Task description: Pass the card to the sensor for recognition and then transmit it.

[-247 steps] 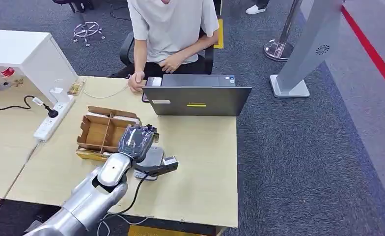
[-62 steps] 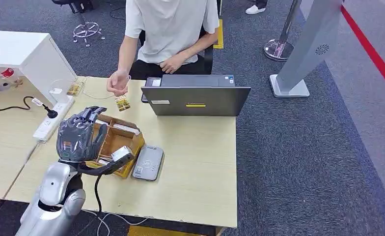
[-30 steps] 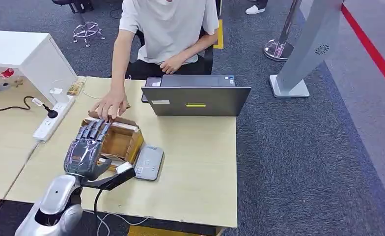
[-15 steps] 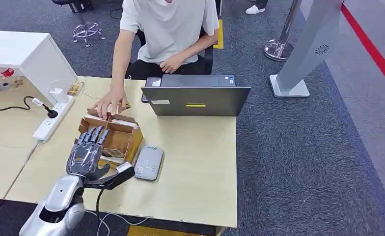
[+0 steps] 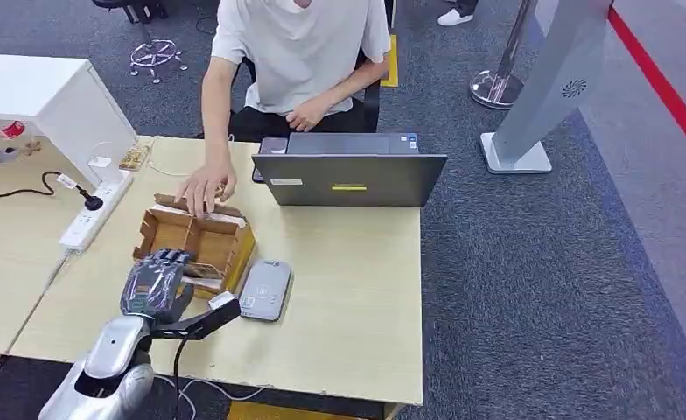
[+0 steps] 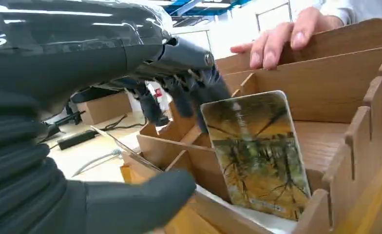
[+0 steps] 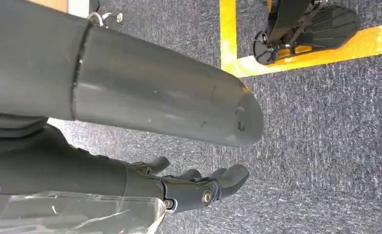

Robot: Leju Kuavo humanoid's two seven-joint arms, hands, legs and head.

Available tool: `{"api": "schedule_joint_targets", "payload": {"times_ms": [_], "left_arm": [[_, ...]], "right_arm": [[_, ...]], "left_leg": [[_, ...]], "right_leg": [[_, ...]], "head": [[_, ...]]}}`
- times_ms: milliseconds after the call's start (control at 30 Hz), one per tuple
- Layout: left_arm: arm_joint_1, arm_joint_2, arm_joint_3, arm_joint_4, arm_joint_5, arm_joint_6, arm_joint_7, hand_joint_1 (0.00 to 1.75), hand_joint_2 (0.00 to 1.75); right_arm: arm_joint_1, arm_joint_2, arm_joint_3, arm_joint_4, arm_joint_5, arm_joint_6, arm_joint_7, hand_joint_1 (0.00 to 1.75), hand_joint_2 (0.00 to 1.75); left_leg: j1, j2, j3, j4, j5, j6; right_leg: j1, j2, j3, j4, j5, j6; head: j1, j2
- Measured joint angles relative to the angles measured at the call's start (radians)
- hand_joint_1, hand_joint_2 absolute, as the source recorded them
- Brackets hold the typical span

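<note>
A card (image 6: 257, 156) printed with yellow trees stands upright in a near slot of the brown cardboard box (image 5: 239, 252). My left hand (image 5: 154, 289) hovers at the box's near edge, its dark fingers (image 6: 189, 92) reaching to the card's top corner and the thumb (image 6: 135, 195) spread apart below it; nothing is gripped. The grey card sensor (image 5: 265, 290) lies flat on the table just right of the box. My right hand (image 7: 199, 187) hangs over dark carpet, fingers loose and holding nothing.
A person seated across the table rests a hand (image 5: 204, 188) on the box's far wall (image 6: 320, 83). A dark laptop (image 5: 348, 175) stands behind the sensor. A white power strip (image 5: 90, 214) and cables lie at the left. A black cable runs off the table's near edge.
My left hand has moved left from beside the box's near right corner to its near edge. The person's hand stays on the far wall.
</note>
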Motion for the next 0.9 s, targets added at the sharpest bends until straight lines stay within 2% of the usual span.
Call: {"api": "schedule_joint_targets", "payload": {"times_ms": [567,733,900], "left_arm": [[0.004,-0.004,0.000,0.004,-0.008,0.017,-0.010,1.75,1.75],[0.007,-0.010,0.000,0.004,-0.018,0.057,-0.007,1.75,1.75],[0.009,-0.016,0.000,0.004,-0.032,0.067,-0.006,1.75,1.75]], "right_arm": [[0.000,0.000,0.000,0.000,0.000,0.000,-0.001,0.00,0.00],[0.000,0.000,0.000,0.000,0.001,0.000,-0.002,0.00,0.00],[0.000,0.000,0.000,0.000,0.001,-0.002,-0.001,0.00,0.00]], "left_leg": [[0.000,0.000,0.000,0.000,0.000,0.000],[0.000,0.000,0.000,0.000,0.000,0.000],[0.000,0.000,0.000,0.000,0.000,0.000]], "right_leg": [[0.000,0.000,0.000,0.000,0.000,0.000],[0.000,0.000,0.000,0.000,0.000,0.000],[0.000,0.000,0.000,0.000,0.000,0.000]], "head": [[0.000,0.000],[0.000,0.000],[0.000,0.000]]}}
